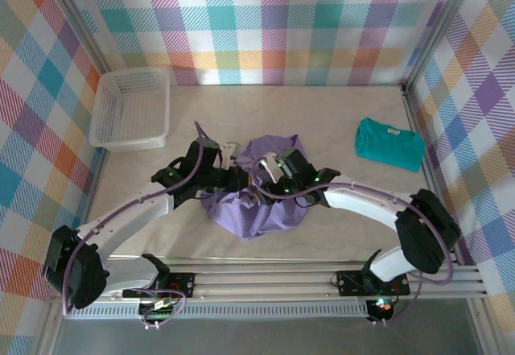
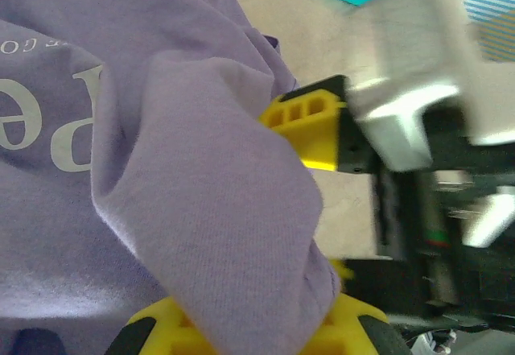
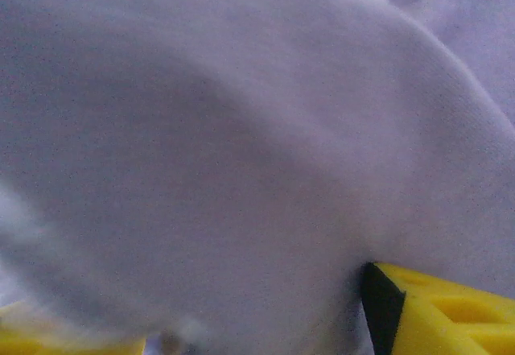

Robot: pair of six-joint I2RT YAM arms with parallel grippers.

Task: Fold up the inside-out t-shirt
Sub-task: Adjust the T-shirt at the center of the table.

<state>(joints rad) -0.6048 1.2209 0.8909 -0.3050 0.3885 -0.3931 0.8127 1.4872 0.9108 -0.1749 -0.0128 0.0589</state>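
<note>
Risk: t-shirt point(image 1: 259, 210) could get dragged into a tighter wad, as just one fold is clamped in the closed left gripper point(image 2: 257, 335). Right gripper point(image 3: 257, 331) is parted, cloth draped across its fingers, unclamped. Shirt is heaped directly beneath and between both tools.
</note>
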